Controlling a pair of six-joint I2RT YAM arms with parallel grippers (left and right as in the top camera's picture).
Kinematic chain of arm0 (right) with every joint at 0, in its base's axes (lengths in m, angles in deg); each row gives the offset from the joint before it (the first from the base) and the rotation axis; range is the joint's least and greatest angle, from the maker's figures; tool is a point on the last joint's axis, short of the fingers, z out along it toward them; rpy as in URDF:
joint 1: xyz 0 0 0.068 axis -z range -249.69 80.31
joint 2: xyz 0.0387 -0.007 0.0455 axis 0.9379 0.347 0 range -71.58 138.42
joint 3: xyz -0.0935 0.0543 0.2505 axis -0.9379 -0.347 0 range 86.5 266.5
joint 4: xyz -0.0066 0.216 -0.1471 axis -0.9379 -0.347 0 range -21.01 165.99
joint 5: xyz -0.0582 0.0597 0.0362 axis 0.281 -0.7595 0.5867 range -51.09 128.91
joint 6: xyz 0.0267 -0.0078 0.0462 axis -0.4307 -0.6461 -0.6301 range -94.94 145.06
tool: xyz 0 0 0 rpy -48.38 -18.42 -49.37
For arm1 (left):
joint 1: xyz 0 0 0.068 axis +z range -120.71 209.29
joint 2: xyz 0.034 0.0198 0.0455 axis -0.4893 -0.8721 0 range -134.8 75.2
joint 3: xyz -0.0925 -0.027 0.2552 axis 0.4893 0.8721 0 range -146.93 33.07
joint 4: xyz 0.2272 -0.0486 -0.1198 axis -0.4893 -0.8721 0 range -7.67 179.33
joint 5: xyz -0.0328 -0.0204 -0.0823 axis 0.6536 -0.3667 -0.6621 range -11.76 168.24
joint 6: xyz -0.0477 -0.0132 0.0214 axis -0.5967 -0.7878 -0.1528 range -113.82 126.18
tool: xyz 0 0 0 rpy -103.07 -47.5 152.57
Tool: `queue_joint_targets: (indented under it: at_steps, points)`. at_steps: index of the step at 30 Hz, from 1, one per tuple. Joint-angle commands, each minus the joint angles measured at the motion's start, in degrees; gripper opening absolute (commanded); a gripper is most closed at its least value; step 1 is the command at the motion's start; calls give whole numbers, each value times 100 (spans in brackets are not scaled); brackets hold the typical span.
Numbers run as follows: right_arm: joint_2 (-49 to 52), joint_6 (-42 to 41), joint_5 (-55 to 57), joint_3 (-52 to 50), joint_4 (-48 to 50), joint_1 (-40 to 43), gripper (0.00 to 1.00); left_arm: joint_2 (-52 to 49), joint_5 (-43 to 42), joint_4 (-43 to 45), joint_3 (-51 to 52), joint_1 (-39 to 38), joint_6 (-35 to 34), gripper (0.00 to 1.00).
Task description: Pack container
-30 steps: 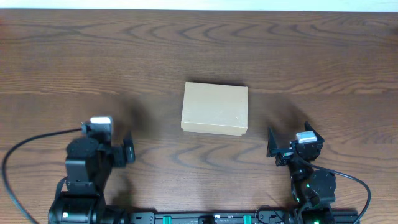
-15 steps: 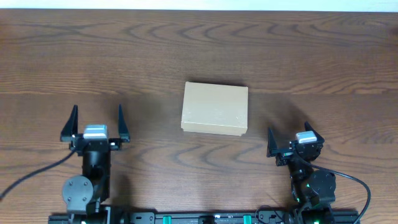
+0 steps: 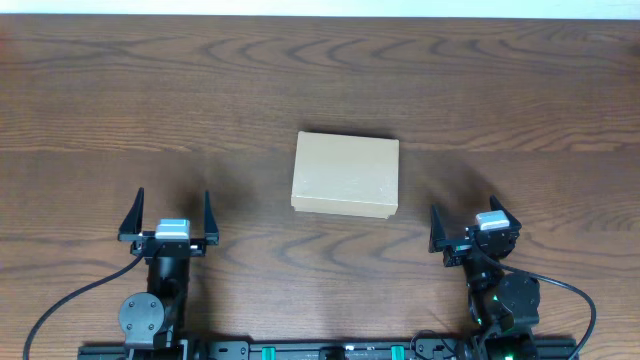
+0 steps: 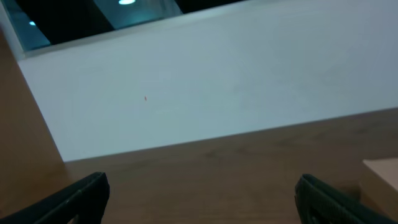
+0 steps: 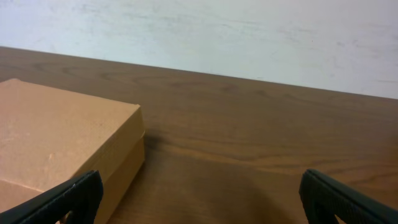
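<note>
1. The small, plain tan cardboard container (image 3: 345, 175) sits mid-table on the dark wooden table (image 3: 500, 80), lid shut flat, its slightly longer side running left to right.
2. The right gripper (image 3: 464, 218), fingers spread wide and empty, is the nearer; the container lies ahead to its left.
3. The left gripper (image 3: 171, 205), likewise spread and empty, stands well apart, the container ahead to its right.

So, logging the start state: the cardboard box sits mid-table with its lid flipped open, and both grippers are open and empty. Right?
Not quite: the overhead view shows the container closed, lid flat. The rest holds: it sits mid-table, and the left gripper and right gripper are open and empty.
</note>
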Motion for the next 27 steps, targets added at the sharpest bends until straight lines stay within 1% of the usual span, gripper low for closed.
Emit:
queue_joint_targets:
  at_steps: [1,9,12,16,18,22,27]
  points:
    - [-50,52,-39,-11,-28,-33,99,162,-190,-192,13,24,94,95]
    - [-50,52,-39,-11,-28,-35,99,162,-1023,-1364,13,24,96,96]
    - [-50,52,-39,-11,-28,-33,99,162,-1045,-1703,13,24,83,95]
    - [-50,52,-39,-11,-28,-33,99,162,-682,-1716,13,72,98,95]
    - [-50,52,-39,-11,-28,-35,99,162,-662,-1733,13,136,79,95]
    - [-50,52,-39,-11,-28,-33,99,162,-645,-1738,13,291,-319,95]
    - [-50,52,-39,-11,-28,-35,99,162,-597,-1735,13,352,-310,95]
